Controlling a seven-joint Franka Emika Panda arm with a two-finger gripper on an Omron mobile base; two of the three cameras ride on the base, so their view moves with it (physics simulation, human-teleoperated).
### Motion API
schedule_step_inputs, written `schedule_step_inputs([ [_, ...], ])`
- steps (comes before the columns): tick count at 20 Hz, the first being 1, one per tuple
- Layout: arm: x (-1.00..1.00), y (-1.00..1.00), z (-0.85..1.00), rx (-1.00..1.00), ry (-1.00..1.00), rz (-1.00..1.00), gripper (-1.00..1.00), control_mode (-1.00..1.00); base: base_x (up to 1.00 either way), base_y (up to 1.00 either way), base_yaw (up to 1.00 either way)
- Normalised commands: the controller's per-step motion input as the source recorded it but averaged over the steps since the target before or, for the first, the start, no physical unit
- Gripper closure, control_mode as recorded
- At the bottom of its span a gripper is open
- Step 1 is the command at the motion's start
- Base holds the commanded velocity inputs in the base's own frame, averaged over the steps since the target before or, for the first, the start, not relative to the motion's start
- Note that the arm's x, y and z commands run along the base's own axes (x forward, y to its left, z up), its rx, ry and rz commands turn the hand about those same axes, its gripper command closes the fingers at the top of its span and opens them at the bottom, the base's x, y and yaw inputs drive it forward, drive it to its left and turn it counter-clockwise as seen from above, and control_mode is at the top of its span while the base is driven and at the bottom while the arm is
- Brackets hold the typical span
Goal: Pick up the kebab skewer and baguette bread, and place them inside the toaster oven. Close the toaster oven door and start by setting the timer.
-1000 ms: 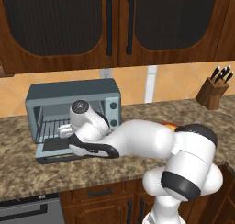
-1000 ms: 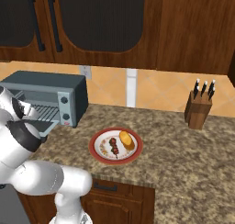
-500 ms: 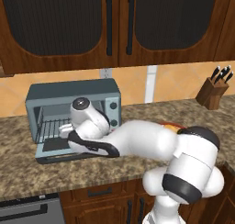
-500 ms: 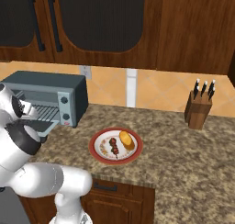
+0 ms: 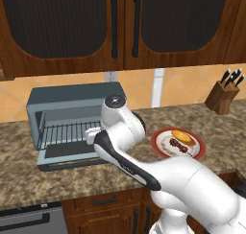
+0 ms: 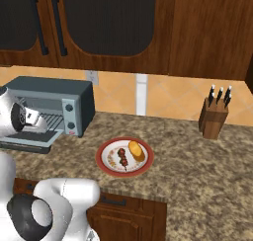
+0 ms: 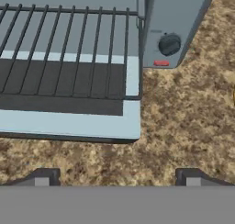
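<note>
The grey-blue toaster oven [image 5: 72,101] stands on the counter with its door [image 5: 69,155] dropped flat and the wire rack [image 7: 69,35] bare. My gripper [image 7: 117,178] hovers open over the counter just in front of the door's right corner [image 7: 131,122], near the control panel knob [image 7: 169,45], with nothing between its fingertips [image 7: 43,177]. From the left base view the gripper [image 5: 92,134] points toward the oven. To the right, the kebab skewer [image 6: 122,157] and the golden baguette bread [image 6: 136,151] lie side by side on a red-rimmed plate [image 6: 106,150].
A wooden knife block [image 6: 213,117] stands at the back right of the granite counter [image 6: 188,171]. Dark wooden cabinets [image 5: 120,27] hang above the oven. Cabinet drawers [image 5: 105,199] run below the counter's front edge.
The hand has drawn back to the right, away from the oven opening toward the door's right corner. The jaws stay open and the door stays down.
</note>
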Motion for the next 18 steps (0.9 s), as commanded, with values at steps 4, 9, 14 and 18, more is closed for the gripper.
schedule_step_inputs([
  [4, -0.28, -1.00, 0.28, 0.04, 0.03, -0.02, -1.00, -1.00, 0.00, 0.00, 0.00],
  [9, -0.09, -0.97, 0.12, 0.00, 0.02, 0.00, -1.00, -1.00, 0.00, 0.00, 0.00],
  [14, 0.00, -0.46, 0.02, 0.00, 0.05, 0.00, -1.00, -1.00, 0.00, 0.00, 0.00],
  [18, 0.09, -0.51, 0.00, 0.00, 0.04, 0.03, -1.00, -1.00, 0.00, 0.00, 0.00],
])
